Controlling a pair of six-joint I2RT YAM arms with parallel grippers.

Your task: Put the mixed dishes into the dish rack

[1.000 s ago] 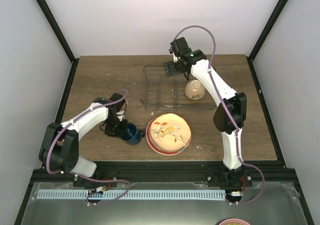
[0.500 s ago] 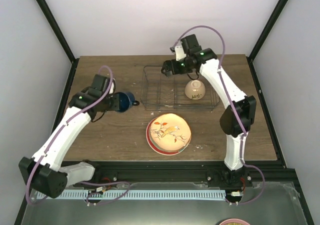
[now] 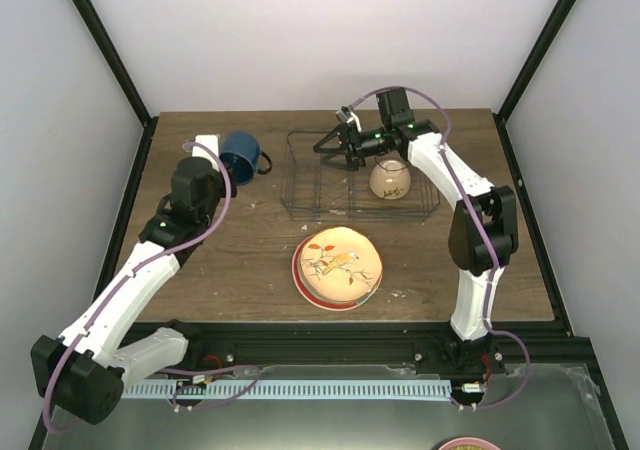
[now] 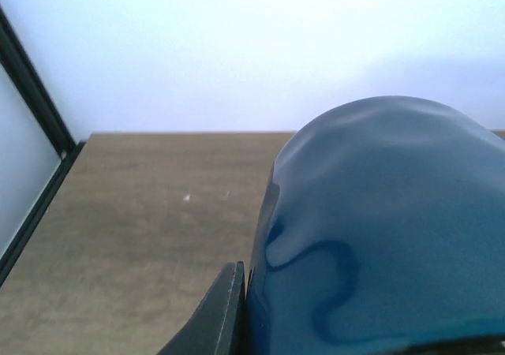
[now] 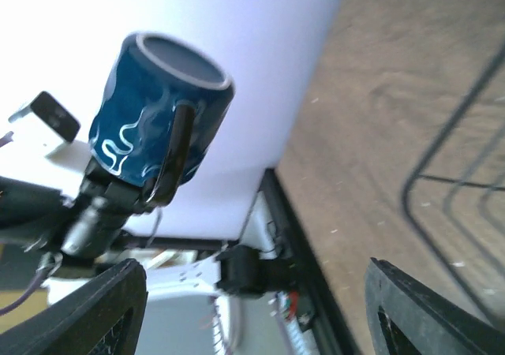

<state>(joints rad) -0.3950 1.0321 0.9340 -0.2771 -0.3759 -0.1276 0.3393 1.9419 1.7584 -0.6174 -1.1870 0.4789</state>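
My left gripper (image 3: 225, 166) is shut on the dark blue mug (image 3: 240, 154) and holds it in the air left of the dish rack (image 3: 300, 185). The mug fills the lower right of the left wrist view (image 4: 387, 237) and shows in the right wrist view (image 5: 158, 122). My right gripper (image 3: 332, 150) is open and empty, pointing left over the rack's back left part. The small cream bowl (image 3: 390, 180) sits in the rack's right half. The cream-yellow bird plate (image 3: 338, 263) lies on top of a plate stack on the table in front of the rack.
The rack's thin wire edge shows at the right of the right wrist view (image 5: 442, 189). Black frame posts stand at the table's back corners. Bare wood lies left of the rack under the mug.
My left arm has lifted the mug from the table by the plate stack, up and back to the rack's left side. My right gripper has turned to point left.
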